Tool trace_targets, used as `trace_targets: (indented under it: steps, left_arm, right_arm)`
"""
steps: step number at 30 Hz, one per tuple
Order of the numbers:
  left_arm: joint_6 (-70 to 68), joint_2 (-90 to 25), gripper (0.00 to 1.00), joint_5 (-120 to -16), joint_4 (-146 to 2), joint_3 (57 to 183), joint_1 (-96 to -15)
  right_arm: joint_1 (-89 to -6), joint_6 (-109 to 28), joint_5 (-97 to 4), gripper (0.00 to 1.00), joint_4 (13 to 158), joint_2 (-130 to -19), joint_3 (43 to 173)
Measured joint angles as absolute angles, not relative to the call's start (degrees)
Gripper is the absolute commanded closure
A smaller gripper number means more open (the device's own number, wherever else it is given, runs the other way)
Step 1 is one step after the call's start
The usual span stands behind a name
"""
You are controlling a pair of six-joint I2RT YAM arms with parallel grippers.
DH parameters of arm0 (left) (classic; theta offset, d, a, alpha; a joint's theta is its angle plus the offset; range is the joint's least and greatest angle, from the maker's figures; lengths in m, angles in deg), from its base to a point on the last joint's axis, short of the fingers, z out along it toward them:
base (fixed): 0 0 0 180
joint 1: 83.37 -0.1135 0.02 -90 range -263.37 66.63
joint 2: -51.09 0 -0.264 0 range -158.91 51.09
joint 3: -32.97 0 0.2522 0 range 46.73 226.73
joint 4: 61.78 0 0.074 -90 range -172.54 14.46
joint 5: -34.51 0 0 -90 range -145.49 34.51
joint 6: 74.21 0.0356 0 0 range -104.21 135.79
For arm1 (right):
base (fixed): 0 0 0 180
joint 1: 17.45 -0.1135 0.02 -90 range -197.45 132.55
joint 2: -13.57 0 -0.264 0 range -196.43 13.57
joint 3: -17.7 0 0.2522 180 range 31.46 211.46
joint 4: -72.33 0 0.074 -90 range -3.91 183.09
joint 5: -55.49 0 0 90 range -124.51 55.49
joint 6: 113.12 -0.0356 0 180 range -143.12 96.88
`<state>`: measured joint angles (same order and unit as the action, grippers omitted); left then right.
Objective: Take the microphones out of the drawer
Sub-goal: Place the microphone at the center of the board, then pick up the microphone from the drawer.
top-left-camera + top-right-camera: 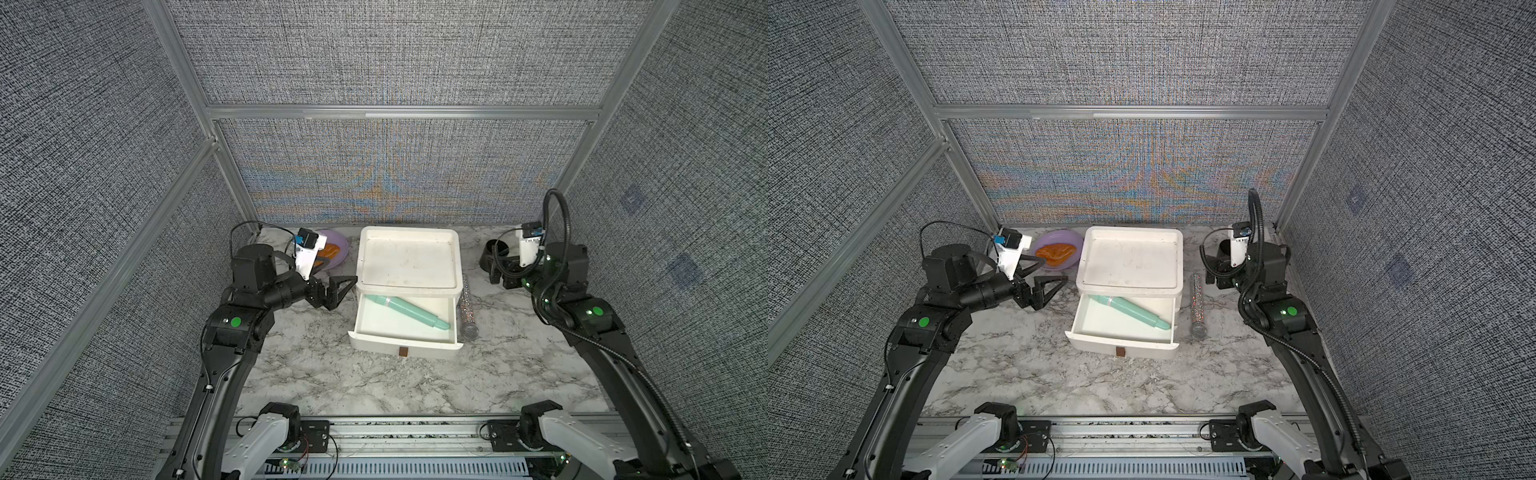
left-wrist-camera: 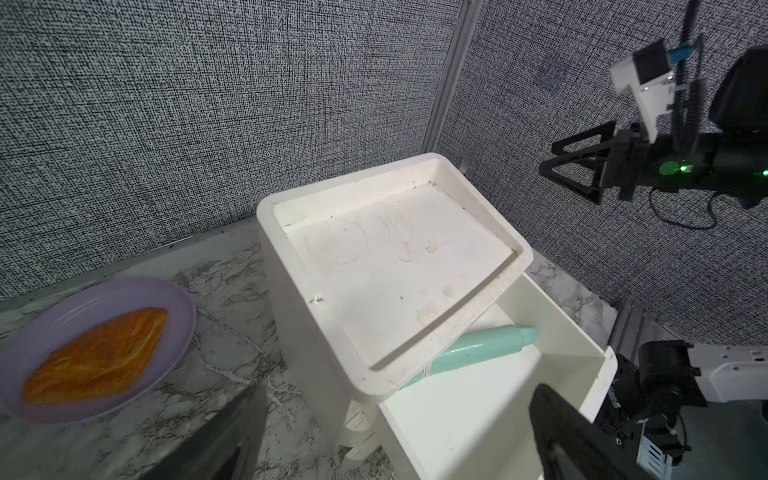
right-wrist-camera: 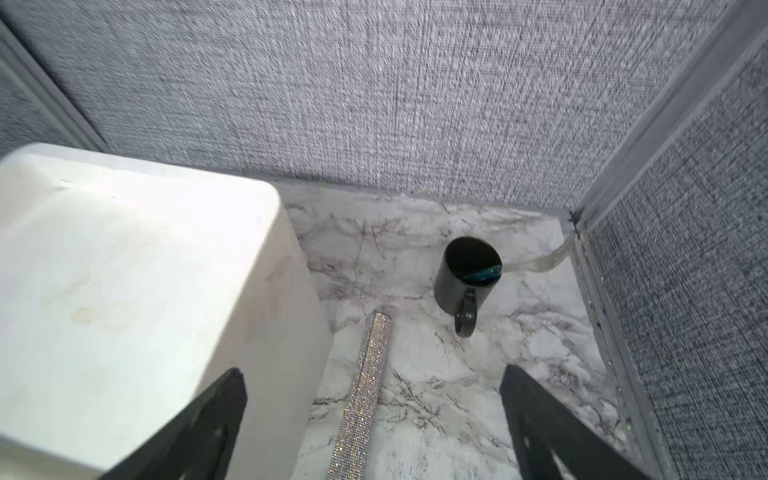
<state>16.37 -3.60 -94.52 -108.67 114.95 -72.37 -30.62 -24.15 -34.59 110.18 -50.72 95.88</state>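
Clearly both end effectors are spread wide and hold nothing. In the right wrist view the right gripper has its two black fingers far apart, and the table shows between them. The microphone lies below that gap, not touched by either finger. From the left wrist view this gripper hangs in the air against the booth wall, jaws parted. The left gripper is also fully parted and hovers beside the left wall of the white drawer unit, near a purple plate. It touches neither.

The microphone is out of the drawer. In both top views it lies flat on the marble table, just beside the right side of the drawer unit and roughly parallel to it. Whether it touches that side cannot be told. Its handle is covered in silver glitter, and its grey mesh head points toward the front of the table. The tail end points toward the back wall.

The drawer stands pulled open, with a teal cylindrical object lying slantwise inside.
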Motion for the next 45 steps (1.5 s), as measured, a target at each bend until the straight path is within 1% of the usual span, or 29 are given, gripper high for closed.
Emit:
trace_targets:
  steps: [4,9,17,22,31,45]
  left_arm:
    - [16.5,-3.8,0.0,-94.4,-108.7,115.0,-72.4]
    - [16.9,-3.8,0.0,-94.0,-108.7,115.0,-72.4]
    - [17.0,-4.3,0.0,-93.0,-108.7,115.0,-72.4]
    - [17.3,-4.5,0.0,-93.0,-108.7,115.0,-72.5]
    - [18.6,-6.0,0.0,-92.6,-108.6,114.3,-72.5]
    - [18.8,-3.3,0.0,-92.1,-106.5,112.0,-72.6]
  right_arm:
    - [-33.2,-22.4,-38.8,0.02,110.8,-50.3,99.0]
    - [-42.5,-19.7,-40.4,0.02,114.2,-51.4,101.3]
    - [-55.6,-18.3,-39.7,0.02,118.3,-53.1,101.4]
    - [-59.9,-17.1,-38.7,0.02,119.5,-54.2,102.1]
    - [-61.7,-15.2,-38.1,0.02,120.2,-55.6,102.8]
    - [-61.8,-14.9,-39.7,0.02,122.5,-58.2,105.3]
